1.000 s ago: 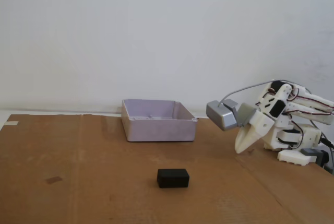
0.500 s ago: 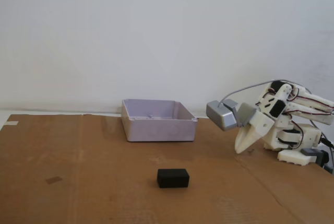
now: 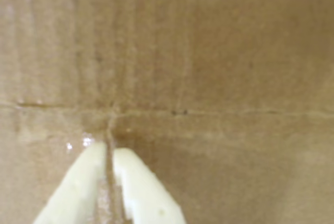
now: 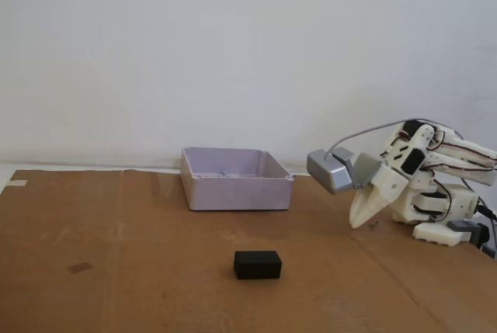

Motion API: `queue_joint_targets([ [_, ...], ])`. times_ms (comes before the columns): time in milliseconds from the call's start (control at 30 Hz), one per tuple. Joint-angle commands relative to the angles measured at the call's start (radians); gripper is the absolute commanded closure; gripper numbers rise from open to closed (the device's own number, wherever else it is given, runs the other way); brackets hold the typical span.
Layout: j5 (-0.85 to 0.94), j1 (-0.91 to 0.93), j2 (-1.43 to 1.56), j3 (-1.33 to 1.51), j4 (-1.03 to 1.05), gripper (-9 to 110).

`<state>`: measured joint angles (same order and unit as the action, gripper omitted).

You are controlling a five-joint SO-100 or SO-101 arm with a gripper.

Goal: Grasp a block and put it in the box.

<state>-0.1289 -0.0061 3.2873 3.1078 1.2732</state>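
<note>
Where cardboard (image 4: 116, 271) covers the table | white wall (image 4: 233, 53) behind

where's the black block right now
In the fixed view the block lies on the cardboard near the bottom centre, in front of the box and apart from it, left of the gripper. The wrist view does not show it.

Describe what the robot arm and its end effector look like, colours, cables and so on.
The arm is cream-white plastic with dark servo blocks and thin red and dark wires along its links. The end effector is two cream fingers tapering to blunt points. A grey metallic camera housing sits on the wrist, with a grey cable arching back.
</note>
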Motion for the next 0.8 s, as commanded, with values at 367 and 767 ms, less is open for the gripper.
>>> queue_joint_targets([
  [367, -0.015, 0.005, 0.000, 0.044, 0.176, 101],
  [767, -0.014, -0.006, -0.015, 0.035, -0.009, 101],
])
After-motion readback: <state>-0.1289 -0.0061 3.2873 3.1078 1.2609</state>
